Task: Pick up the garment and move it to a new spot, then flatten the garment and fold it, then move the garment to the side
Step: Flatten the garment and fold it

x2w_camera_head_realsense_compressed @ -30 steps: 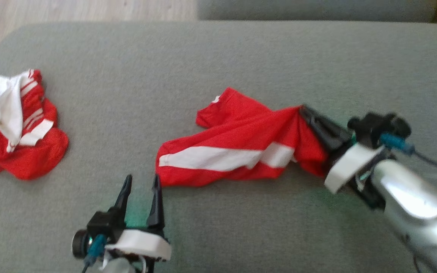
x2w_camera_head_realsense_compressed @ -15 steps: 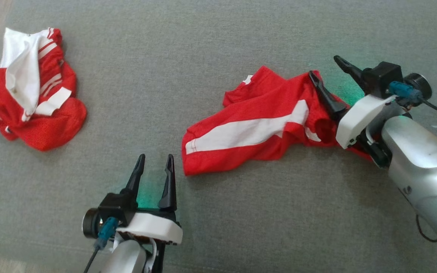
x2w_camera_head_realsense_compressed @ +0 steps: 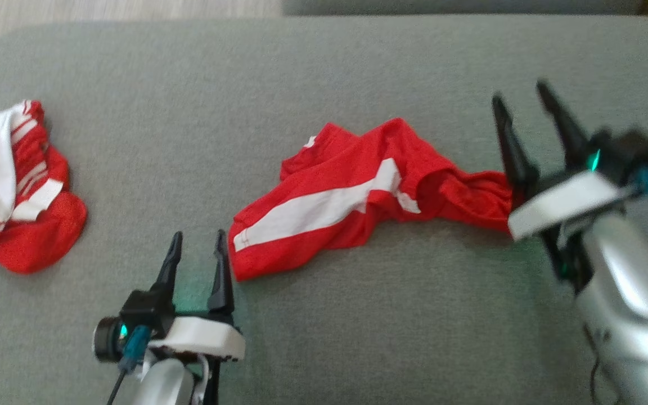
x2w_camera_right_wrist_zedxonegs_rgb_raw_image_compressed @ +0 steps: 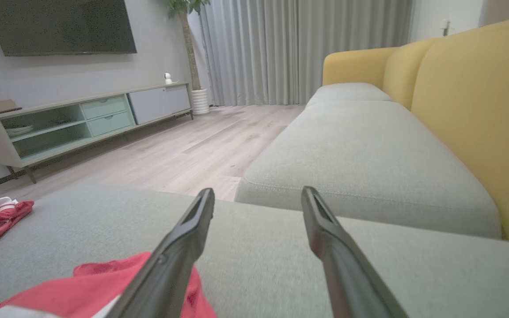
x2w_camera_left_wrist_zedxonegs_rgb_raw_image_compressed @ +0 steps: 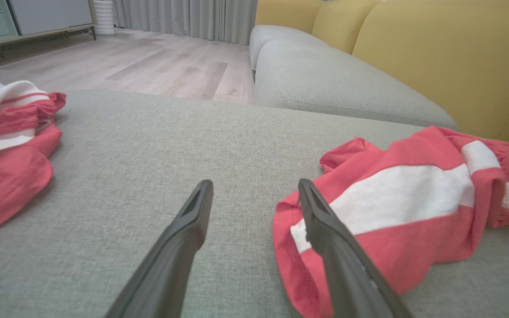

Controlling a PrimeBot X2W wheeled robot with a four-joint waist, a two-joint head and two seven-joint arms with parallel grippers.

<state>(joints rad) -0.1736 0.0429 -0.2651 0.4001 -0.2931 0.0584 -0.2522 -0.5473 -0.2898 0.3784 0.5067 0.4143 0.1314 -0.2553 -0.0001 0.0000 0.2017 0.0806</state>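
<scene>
The garment (x2w_camera_head_realsense_compressed: 358, 197) is a pair of red shorts with a white stripe, lying crumpled and stretched sideways on the grey cushion (x2w_camera_head_realsense_compressed: 358, 73). My right gripper (x2w_camera_head_realsense_compressed: 518, 93) stands open just past its right end, fingers pointing away over bare cushion, with nothing between them. In the right wrist view the gripper (x2w_camera_right_wrist_zedxonegs_rgb_raw_image_compressed: 259, 192) is open and the garment (x2w_camera_right_wrist_zedxonegs_rgb_raw_image_compressed: 104, 287) lies below its left finger. My left gripper (x2w_camera_head_realsense_compressed: 198, 233) is open beside the garment's lower left corner. In the left wrist view the gripper (x2w_camera_left_wrist_zedxonegs_rgb_raw_image_compressed: 254, 185) has its right finger at the edge of the garment (x2w_camera_left_wrist_zedxonegs_rgb_raw_image_compressed: 396, 198).
A second red and white garment (x2w_camera_head_realsense_compressed: 14, 185) lies bunched at the cushion's left edge. A yellow backrest (x2w_camera_right_wrist_zedxonegs_rgb_raw_image_compressed: 480, 110) rises on the right, with another grey seat cushion (x2w_camera_right_wrist_zedxonegs_rgb_raw_image_compressed: 360, 154) beyond. Wooden floor (x2w_camera_right_wrist_zedxonegs_rgb_raw_image_compressed: 170, 150) and a low TV cabinet (x2w_camera_right_wrist_zedxonegs_rgb_raw_image_compressed: 60, 123) lie past the cushion.
My right gripper has opened and let go of the garment's right end, then lifted clear of it. The head camera shifted. The left gripper has stayed open in place.
</scene>
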